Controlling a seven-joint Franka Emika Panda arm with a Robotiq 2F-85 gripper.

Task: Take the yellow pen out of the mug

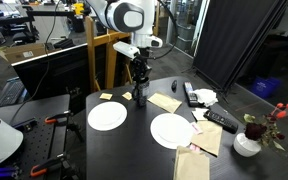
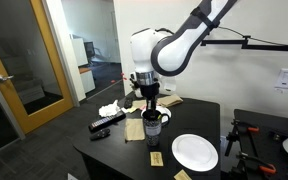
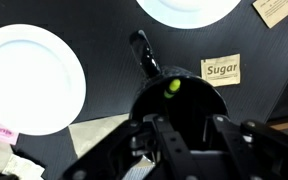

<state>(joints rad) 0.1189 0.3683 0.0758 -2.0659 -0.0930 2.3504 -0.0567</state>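
Arm hangs over the dark table (image 1: 134, 140). The gripper (image 1: 138, 80) points straight down, directly above the mug (image 1: 139, 98), which stands upright beyond one white plate, as seen from the robot base. A second white plate (image 1: 171, 130) lies further along the tabletop, well apart from the mug. In both exterior views the mug's outline can be picked out. I cannot find the yellow pen in the first of them; in the second only its small yellow-green end shows at the mug's rim. The wrist view looks down into the mug, and there the yellow pen (image 3: 171, 86) shows only as a small bright yellow-green end inside the rim. The rest of its length is lost in the dark interior. A glossy dark stub (image 3: 144, 52) juts from the mug's edge; it is the mug's handle. The gripper's black linkage fills the bottom of the wrist view and merges with the mug. Its fingertips are not separable from the mug, so I cannot tell whether the jaws, which are part shut, touch the pen. A Sugar packet (image 3: 221, 69) lies flat just beside the mug. Both plates are cut off by the frame edges in the wrist view.
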